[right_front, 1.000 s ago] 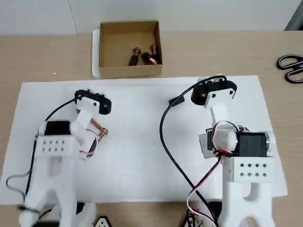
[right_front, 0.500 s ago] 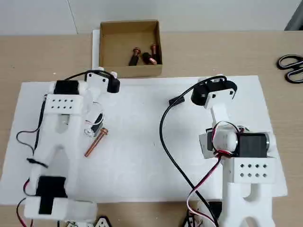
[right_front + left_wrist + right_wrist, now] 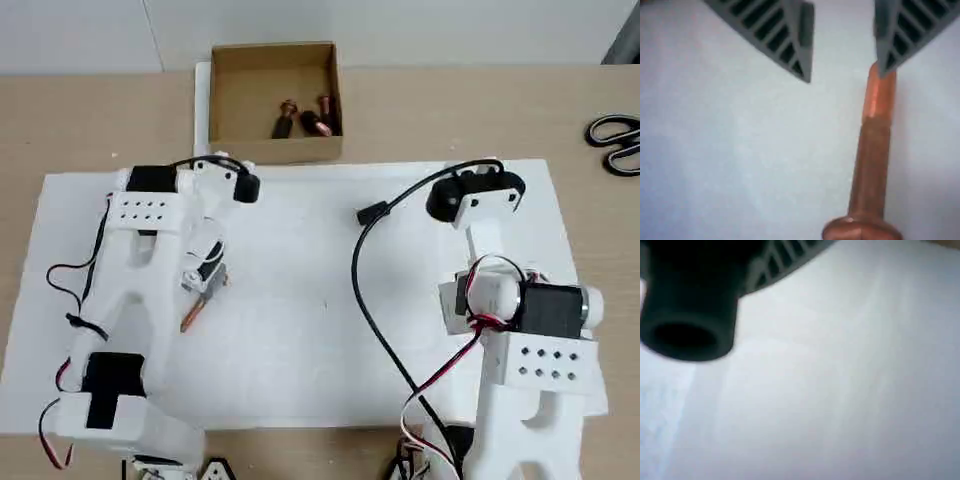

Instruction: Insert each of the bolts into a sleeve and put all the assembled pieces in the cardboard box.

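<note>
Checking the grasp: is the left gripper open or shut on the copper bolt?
Open: the left gripper has its grey ribbed fingers apart; the copper-coloured metal bolt lies at one fingertip, not between them.

Left arm point(image 3: 135, 270) stretched forward, its end effector point(image 3: 846, 75) downward, jaws apart; right arm point(image 3: 510, 320) folded.

1. My left gripper point(image 3: 845, 72) stands open over the white sheet point(image 3: 715, 150), its two grey ribbed fingers point(image 3: 775, 25) well apart with bare sheet between them.
2. A copper bolt point(image 3: 872, 160) lies flat on the sheet, off to one side of the gap rather than between the fingers.
3. The bolt's brighter, narrower end runs under one fingertip; I can't tell whether they touch.
4. Its darker shank leads away from the gripper to a rounded head, which is cut off at the edge of my view.
</note>
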Robot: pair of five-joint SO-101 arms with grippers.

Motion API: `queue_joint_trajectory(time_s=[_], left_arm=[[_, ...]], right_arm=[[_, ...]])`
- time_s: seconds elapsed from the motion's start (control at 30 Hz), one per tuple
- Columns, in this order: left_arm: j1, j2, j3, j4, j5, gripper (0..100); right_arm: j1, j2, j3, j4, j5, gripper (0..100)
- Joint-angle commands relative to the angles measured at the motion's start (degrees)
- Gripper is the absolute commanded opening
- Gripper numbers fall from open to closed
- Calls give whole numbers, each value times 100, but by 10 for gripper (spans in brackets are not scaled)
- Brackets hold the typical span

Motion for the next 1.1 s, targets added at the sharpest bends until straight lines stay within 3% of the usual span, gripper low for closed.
queue_joint_trajectory(time_s=[0.0, 0.23, 1.07], left_arm=[[18, 132, -233, -202, -114, 86], [-18, 774, -251, -492, -202, 86], [237, 818, -391, -791, -149, 86]], right_arm=[[57, -119, -18, -66, 97, 14], [40, -110, -18, -84, 97, 14], [13, -75, -18, -57, 79, 14]])
